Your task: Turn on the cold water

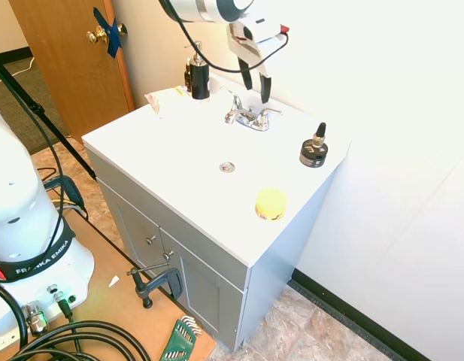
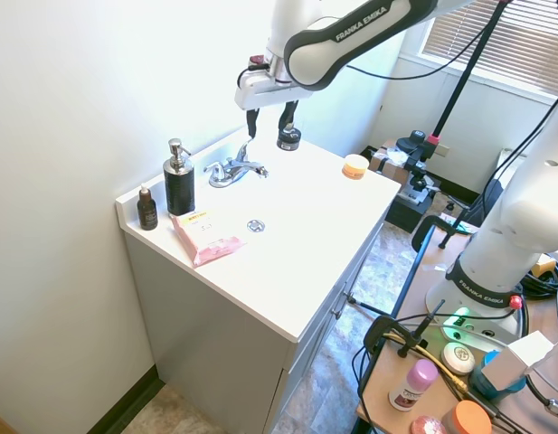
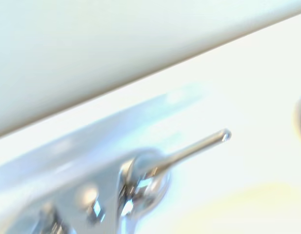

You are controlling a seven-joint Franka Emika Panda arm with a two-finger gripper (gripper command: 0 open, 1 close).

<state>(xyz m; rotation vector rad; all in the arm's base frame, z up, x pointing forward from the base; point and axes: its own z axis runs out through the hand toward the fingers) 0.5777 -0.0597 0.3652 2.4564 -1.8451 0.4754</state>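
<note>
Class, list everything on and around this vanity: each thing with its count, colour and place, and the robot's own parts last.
Vanity: one, white top, grey doors.
Faucet: one, chrome, at back.
Cold lever: one, chrome, faucet's right side facing the spout.
Hot lever: one, chrome, opposite side.
Drain: one, metal, centre.
Pump bottle: one, black, beside faucet.
Dropper bottle: one, dark, corner.
Packet: one, pink, front of the pump.
Jar: one, black, wall-side.
Tub: one, yellow, front edge.
Door: one, brown, beyond the vanity.
End effector: one, dark fingers, open above cold lever.

arm (image 2: 351, 36): glossy white shells, black joint bands | lettering: FRANKA EMIKA | gripper (image 1: 256, 84): white body, black fingers, black cable
</note>
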